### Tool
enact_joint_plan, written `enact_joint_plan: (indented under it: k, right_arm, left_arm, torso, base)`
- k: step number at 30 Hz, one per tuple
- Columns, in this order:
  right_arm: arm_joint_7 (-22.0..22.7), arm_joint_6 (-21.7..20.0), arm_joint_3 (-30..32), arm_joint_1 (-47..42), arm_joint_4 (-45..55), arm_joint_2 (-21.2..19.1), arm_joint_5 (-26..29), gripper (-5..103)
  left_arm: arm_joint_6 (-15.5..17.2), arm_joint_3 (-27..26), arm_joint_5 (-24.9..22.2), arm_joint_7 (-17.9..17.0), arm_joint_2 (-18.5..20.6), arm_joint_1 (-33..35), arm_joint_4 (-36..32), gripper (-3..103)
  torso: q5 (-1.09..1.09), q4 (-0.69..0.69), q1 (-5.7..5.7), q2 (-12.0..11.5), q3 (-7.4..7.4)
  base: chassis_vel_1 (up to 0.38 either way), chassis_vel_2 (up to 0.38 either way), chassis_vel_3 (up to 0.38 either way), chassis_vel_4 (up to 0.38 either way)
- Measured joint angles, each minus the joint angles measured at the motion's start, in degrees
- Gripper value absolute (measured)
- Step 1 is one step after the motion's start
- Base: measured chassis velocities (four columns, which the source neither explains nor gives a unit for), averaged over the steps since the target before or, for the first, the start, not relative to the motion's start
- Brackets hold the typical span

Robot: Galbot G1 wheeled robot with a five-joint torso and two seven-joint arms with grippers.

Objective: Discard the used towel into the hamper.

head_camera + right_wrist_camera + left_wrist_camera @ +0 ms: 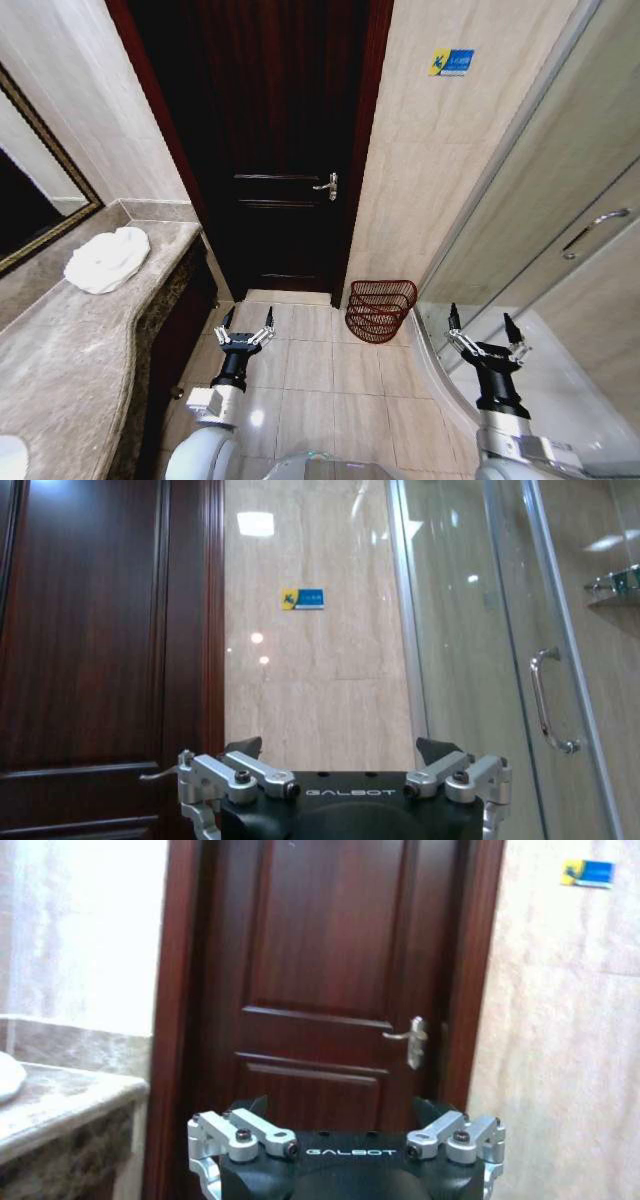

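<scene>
A crumpled white towel [107, 259] lies in a soft, rounded heap on the polished marble desk [60, 370], near its far edge by the mirror. The hamper [379, 310], a round dark-red wire basket with horizontal ribs, stands upright on the tiled floor by the wall beside the dark wooden door [270, 150], mouth facing up. Left tool [247, 334] and right tool [487, 335] hover above the floor, both spread wide and empty.

"GALBOT" on the left claw [345, 1119] and right claw [343, 756] housings.
</scene>
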Motion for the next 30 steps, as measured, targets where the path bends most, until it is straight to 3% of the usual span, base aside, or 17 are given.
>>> enact_joint_plan:
  k: [7,12,30]
  right_arm:
    - [-0.04,0.46,-0.06,0.01,-0.59,-0.06,-0.38,100]
    - [-0.12,0.24,0.07,-0.03,-0.59,-0.27,-0.57,100]
    - [0.39,1.29,0.36,0.02,-1.36,-0.08,-2.36,100]
  left_arm:
    - [1.19,-0.31,1.77,-1.9,-0.02,-0.07,-0.44,102]
    - [-0.23,-0.17,1.95,-1.93,-0.41,-0.17,-0.4,100]
    - [0.91,0.84,2.26,-4.09,-0.59,-0.88,-0.72,100]
  torso:
    - [0.0,0.0,0.0,0.0,0.0]
    - [0.0,0.0,0.0,0.0,0.0]
    - [0.0,-0.01,0.0,0.0,0.0]
  base:
    - [0.0,0.0,0.0,0.0]
    - [0.0,0.0,0.0,0.0]
    - [0.011,0.009,0.009,0.008]
